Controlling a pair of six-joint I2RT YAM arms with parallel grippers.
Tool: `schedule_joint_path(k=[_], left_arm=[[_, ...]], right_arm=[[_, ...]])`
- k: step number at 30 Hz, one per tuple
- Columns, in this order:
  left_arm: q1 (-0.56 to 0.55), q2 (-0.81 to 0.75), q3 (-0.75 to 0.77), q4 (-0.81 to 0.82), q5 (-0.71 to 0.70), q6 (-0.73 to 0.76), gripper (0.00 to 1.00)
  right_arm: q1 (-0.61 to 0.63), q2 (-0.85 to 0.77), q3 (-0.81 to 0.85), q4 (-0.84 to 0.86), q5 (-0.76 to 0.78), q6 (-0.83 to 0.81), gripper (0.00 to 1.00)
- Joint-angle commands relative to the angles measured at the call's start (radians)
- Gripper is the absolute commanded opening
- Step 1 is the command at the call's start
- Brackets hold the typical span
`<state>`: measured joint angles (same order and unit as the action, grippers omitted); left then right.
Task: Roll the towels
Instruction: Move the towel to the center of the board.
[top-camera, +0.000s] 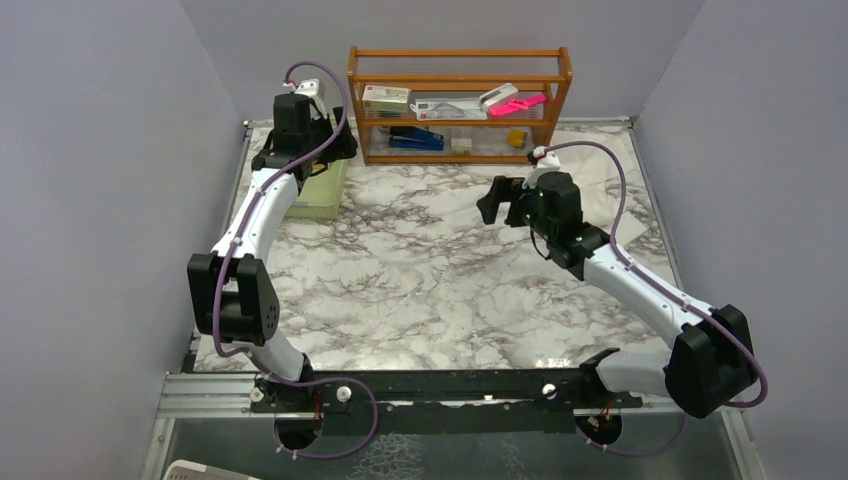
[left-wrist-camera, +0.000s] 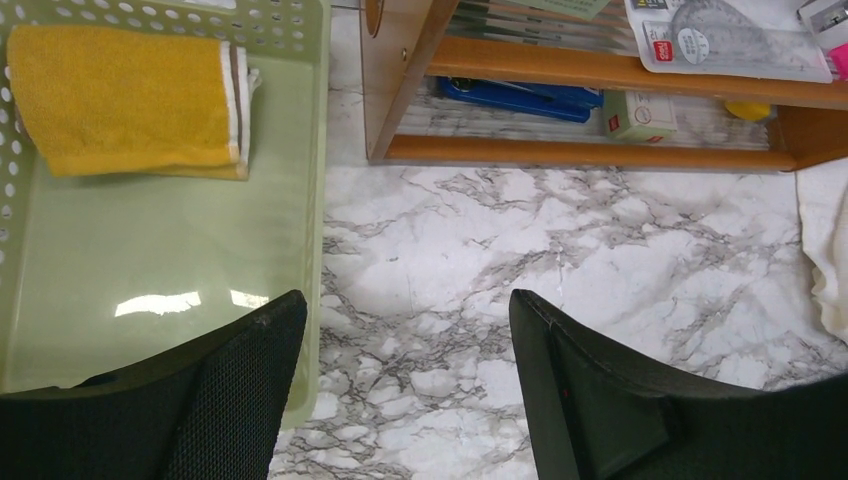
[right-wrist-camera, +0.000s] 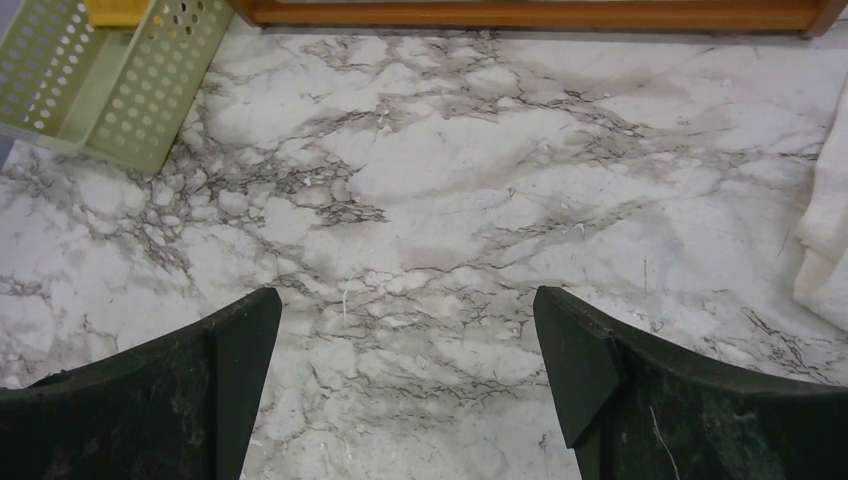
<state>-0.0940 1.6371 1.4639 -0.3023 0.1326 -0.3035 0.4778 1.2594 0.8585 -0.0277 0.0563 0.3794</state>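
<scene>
A mustard-yellow towel (left-wrist-camera: 130, 100) lies folded or rolled at the far end of the green basket (left-wrist-camera: 322, 150), showing a brown and white edge. My left gripper (left-wrist-camera: 405, 310) hangs open above the basket's right rim and the marble, with nothing between its fingers. The cream-white towel (left-wrist-camera: 830, 270) lies spread out flat, partly hidden by my right arm, on the table to the right. It also shows at the right border of the right wrist view as the white towel (right-wrist-camera: 825, 240). My right gripper (right-wrist-camera: 405, 300) is open over bare marble, left of that towel. From above, the left gripper (top-camera: 325, 150) is at the far left and the right gripper (top-camera: 497, 200) mid-table.
A wooden shelf (top-camera: 460, 100) with stationery stands at the back of the table, just right of the green basket (top-camera: 322, 195). Grey walls close in on the left, right and back. The marble tabletop (top-camera: 420, 270) lies between the arms.
</scene>
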Motion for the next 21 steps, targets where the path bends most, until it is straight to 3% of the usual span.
schedule_joint_path(k=[1, 6, 9, 21], left_arm=[[-0.003, -0.090, -0.029, 0.051, 0.055, -0.037, 0.77], [-0.003, -0.158, -0.079, 0.090, 0.094, -0.084, 0.78], [-0.004, -0.192, -0.118, 0.106, 0.123, -0.116, 0.84], [-0.060, -0.301, -0.319, 0.241, 0.248, -0.256, 0.86]], right_arm=[[0.002, -0.033, -0.001, -0.015, 0.096, -0.009, 1.00], [0.002, 0.014, 0.047, -0.083, 0.200, 0.042, 1.00], [0.002, 0.039, 0.073, -0.092, 0.247, 0.066, 1.00], [-0.006, 0.078, 0.109, -0.098, 0.432, 0.072, 1.00]])
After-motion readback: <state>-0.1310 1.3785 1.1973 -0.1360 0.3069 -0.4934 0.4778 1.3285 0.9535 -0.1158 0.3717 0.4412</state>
